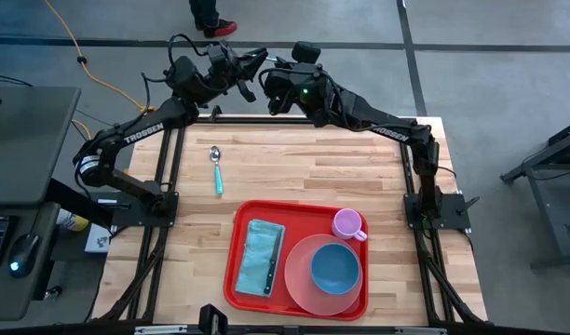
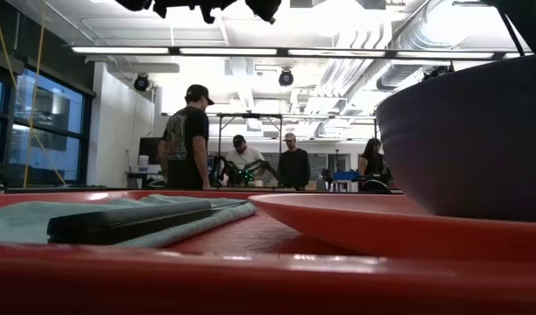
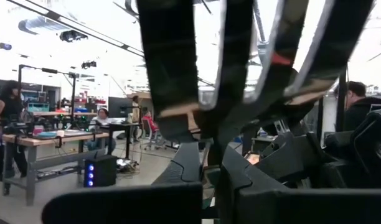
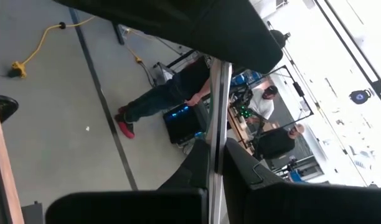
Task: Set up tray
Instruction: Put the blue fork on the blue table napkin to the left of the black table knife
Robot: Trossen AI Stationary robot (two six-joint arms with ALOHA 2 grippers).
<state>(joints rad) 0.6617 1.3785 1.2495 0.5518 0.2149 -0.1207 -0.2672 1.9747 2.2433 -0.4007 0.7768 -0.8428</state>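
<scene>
White "TROSSEN" lettering runs along both dark arms at the frame's top; the left gripper (image 1: 249, 78) looks nearly closed on a fork; the right gripper (image 1: 271, 93) is closed on the same fork; the tray (image 1: 245, 224) sits lower centre, loaded.

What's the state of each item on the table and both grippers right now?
tray: flat on the table, loaded.
napkin: folded, on the tray's left part.
knife: lying on the napkin.
plate: on the tray's right part, upright.
bowl: upright on the plate, looks empty.
cup: upright on the tray, beside the plate.
spoon: on bare table, off the tray.
left gripper: raised at the table's far edge, holding a fork.
right gripper: shut on the same fork, beside it.
</scene>
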